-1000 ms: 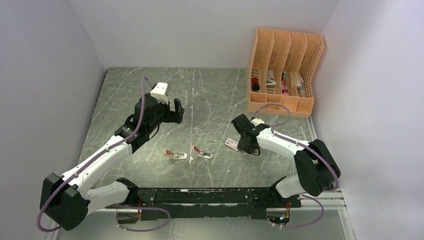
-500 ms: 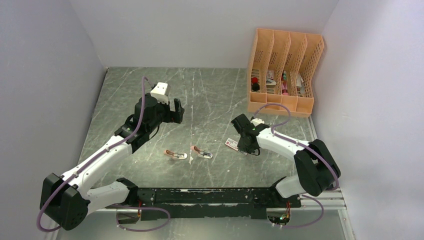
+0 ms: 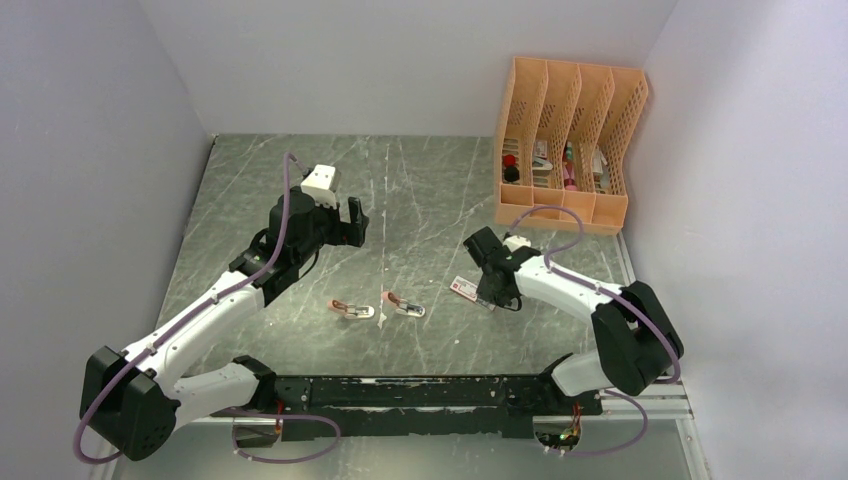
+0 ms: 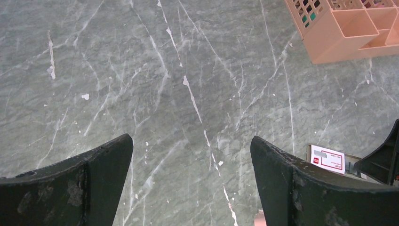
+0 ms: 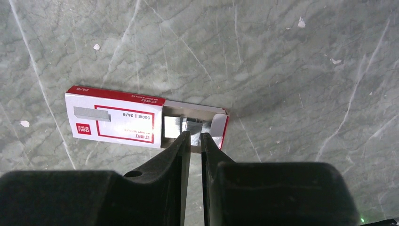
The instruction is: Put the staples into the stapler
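Note:
The staples' red-and-white box [image 5: 117, 122] lies flat on the marble table, its greyish tray slid out to the right with silvery staples [image 5: 172, 127] showing. My right gripper [image 5: 195, 134] is down at that tray, its jaws nearly together and pinching a staple strip at the tips. From above, the box [image 3: 464, 288] sits just left of the right gripper [image 3: 492, 297]. Two salmon-pink mini staplers [image 3: 352, 310] [image 3: 405, 306] lie left of the box. My left gripper [image 3: 352, 222] hovers open and empty over bare table [image 4: 190, 143], well behind the staplers.
An orange lattice desk organizer [image 3: 565, 140] with small items stands at the back right, its corner also in the left wrist view [image 4: 348, 28]. A small white scrap [image 3: 382, 318] lies between the staplers. Grey walls enclose the table on three sides.
The right gripper's jaws have narrowed at the box's open tray. The left arm, the box and the staplers have not visibly moved.

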Controlling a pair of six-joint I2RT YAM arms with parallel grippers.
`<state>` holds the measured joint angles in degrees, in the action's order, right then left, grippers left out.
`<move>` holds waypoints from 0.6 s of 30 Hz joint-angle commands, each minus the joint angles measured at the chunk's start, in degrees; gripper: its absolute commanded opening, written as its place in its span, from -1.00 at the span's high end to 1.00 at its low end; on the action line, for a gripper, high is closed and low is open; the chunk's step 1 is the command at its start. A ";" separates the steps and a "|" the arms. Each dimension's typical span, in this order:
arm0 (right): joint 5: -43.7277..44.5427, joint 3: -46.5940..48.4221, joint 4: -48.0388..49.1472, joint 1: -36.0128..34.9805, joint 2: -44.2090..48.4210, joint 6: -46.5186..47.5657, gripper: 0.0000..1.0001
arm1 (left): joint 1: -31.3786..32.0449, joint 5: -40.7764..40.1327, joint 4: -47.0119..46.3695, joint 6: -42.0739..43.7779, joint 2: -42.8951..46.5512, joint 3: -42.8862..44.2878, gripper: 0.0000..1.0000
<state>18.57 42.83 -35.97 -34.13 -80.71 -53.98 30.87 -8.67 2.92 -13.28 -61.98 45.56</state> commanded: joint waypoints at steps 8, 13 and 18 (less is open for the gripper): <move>-0.39 0.23 2.22 -0.15 1.70 0.80 0.52 | -0.48 1.11 0.21 0.62 0.50 0.77 -0.99; 0.39 0.32 2.13 -0.22 2.68 3.90 0.49 | -0.49 1.11 0.30 0.62 0.53 0.82 -0.99; -0.63 0.48 2.40 -0.07 2.74 6.39 0.48 | -0.50 1.20 0.28 0.62 0.54 0.83 -0.98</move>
<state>17.96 43.00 -34.02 -34.13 -78.74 -50.22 30.83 -8.67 2.94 -13.28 -61.98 45.56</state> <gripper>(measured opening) 0.260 0.994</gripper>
